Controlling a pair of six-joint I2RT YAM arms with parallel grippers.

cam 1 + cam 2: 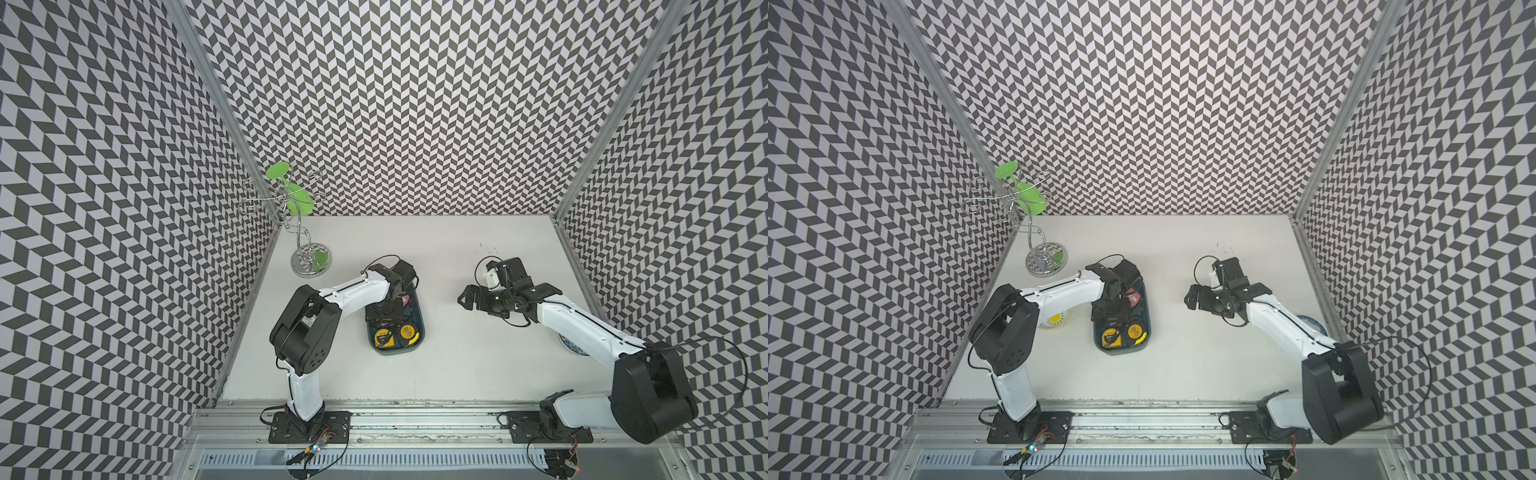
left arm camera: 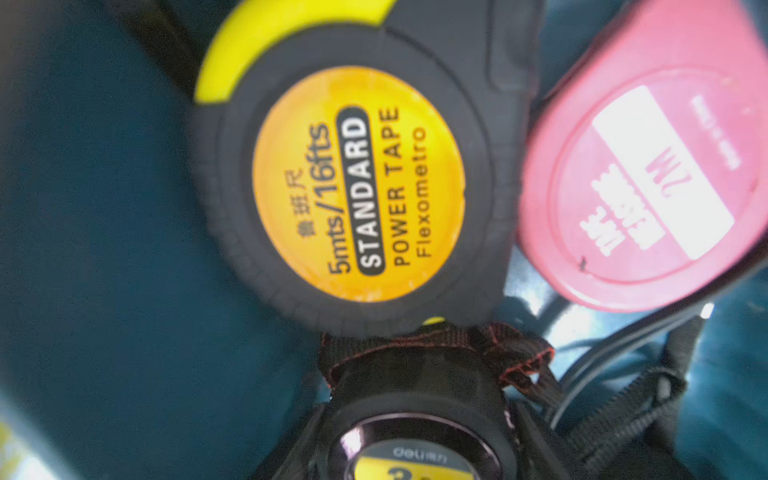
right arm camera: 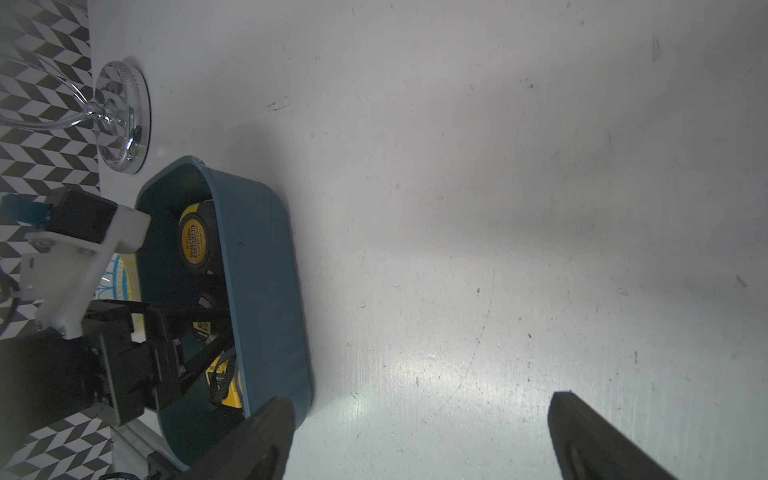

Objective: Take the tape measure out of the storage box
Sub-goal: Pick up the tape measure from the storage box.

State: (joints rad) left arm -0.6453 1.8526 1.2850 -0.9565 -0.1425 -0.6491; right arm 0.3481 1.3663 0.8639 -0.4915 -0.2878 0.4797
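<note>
Grasping stage: the left gripper point(image 1: 385, 316) is set in the box point(image 3: 266, 270) over the black tape measure point(image 2: 415, 415) — most likely closed on it; the right gripper point(image 3: 419, 440) is spread wide. A firm grip, then lift, is needed.

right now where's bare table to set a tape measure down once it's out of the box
Bare table lies between the storage box and the right gripper, and between the box and the front rail. Crowded: inside the box around the left gripper, and the back corner by the wire stand.
</note>
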